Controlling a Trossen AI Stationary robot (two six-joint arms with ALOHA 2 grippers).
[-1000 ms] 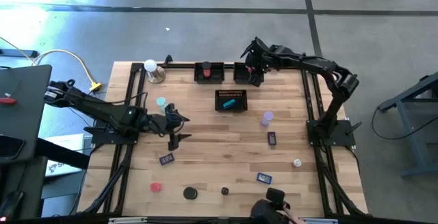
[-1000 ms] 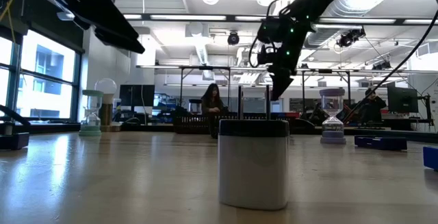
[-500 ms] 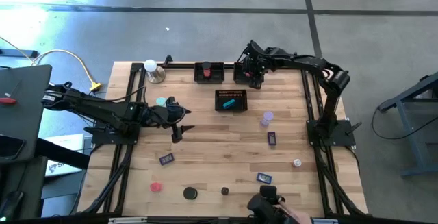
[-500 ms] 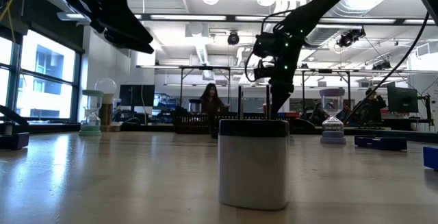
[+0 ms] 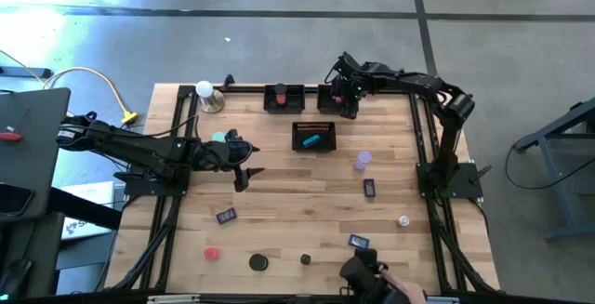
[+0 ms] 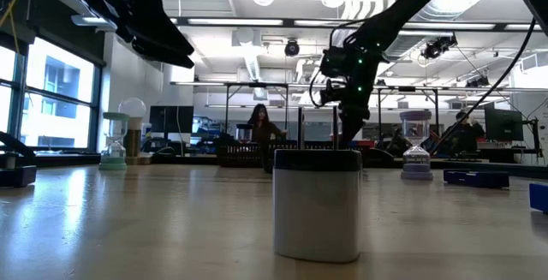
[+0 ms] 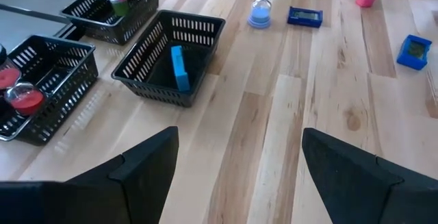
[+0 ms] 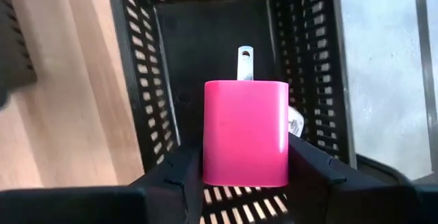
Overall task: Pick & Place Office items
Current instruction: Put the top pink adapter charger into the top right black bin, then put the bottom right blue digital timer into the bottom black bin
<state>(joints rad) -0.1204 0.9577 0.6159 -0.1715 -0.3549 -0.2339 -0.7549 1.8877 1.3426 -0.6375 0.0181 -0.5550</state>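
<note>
Pink charger (image 8: 246, 132) in right gripper (image 8: 245, 161), wrist view only.

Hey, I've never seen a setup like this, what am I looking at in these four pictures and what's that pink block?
These are two robot arms at a wooden table, sorting small office items into black mesh trays. One picture looks straight down from above, one looks level across the tabletop, and two come from cameras on the arms' wrists. The right gripper hangs over a far-edge tray, its fingers shut on a pink cube with metal prongs. The left gripper is open and holds nothing, above bare wood. Another tray holds a blue piece. Loose items lie about: a lavender hourglass, a red disc, a black disc, dark blue blocks.
</note>
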